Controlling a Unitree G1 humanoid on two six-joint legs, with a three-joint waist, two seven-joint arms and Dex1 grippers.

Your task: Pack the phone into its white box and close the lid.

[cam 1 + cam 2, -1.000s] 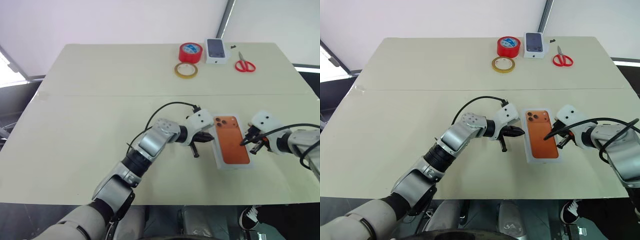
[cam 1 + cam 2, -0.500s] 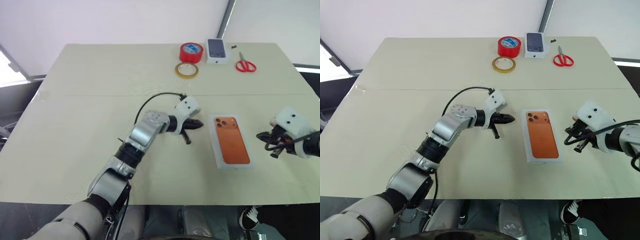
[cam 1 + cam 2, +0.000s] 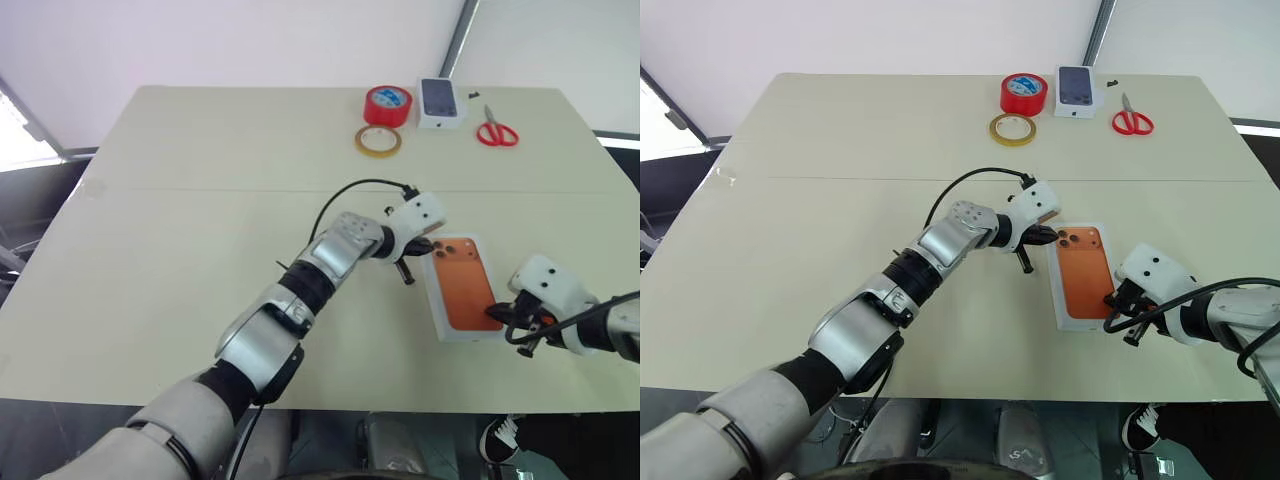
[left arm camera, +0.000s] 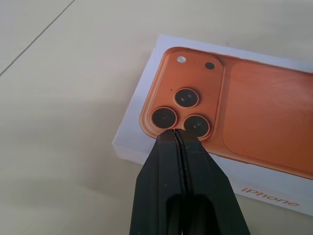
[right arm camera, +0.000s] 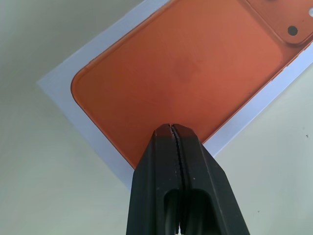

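Observation:
The white box (image 3: 1085,322) lies flat at the table's front right, with "iPhone" lettered on its side wall (image 4: 269,197). Its top shows an orange phone back (image 3: 1085,272) with dark lenses (image 4: 187,97), flush inside a white border. This is a print on the lid, not the phone itself. My left gripper (image 3: 1048,236) is shut, its tip (image 4: 175,131) at the lens corner of the box. My right gripper (image 3: 1112,306) is also shut, its tip (image 5: 171,126) over the box's near right edge.
Along the far edge of the table stand a red tape roll (image 3: 387,104), a yellowish tape ring (image 3: 377,140), a small white carton printed with a dark phone (image 3: 442,101) and red scissors (image 3: 496,131). A seam (image 3: 200,190) crosses the tabletop.
Both shut grippers had drawn away from the box half a second ago. They have come back, the left to its lens corner and the right to its near right edge. The box has stayed put.

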